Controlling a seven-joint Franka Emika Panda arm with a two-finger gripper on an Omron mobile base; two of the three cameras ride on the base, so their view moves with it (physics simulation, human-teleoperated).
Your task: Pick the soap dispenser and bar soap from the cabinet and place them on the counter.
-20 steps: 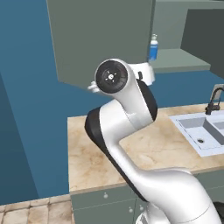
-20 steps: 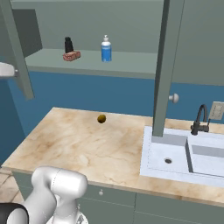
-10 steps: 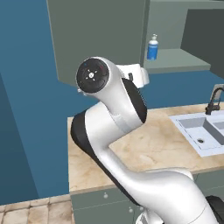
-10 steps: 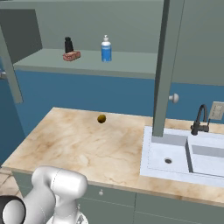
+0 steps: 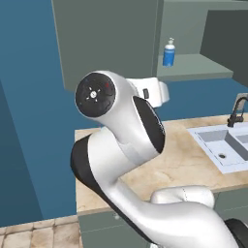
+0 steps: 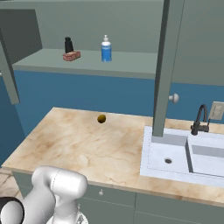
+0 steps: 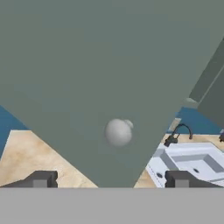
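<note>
The beige marble-patterned counter point(image 6: 87, 144) carries one small dark-yellow ball point(image 6: 101, 118), with one pale sink point(image 6: 183, 155) at its right. Above, the grey-green wall cabinet point(image 6: 131, 26) stands open against a blue wall, its shelf holding one blue soap dispenser with a white pump point(image 6: 106, 49), one pinkish-red bar soap point(image 6: 71, 56) to its left, and one black bottle point(image 6: 68, 44) just behind the bar. The gripper point(image 7: 111, 179) has its fingertips spread wide before a round pale knob point(image 7: 118, 132) on a cabinet door, pinching nothing.

Kitchen: marble counter point(image 6: 78, 144), sink point(image 6: 175, 157) with faucet point(image 6: 200, 120), wall cabinet point(image 6: 131, 26).
</note>
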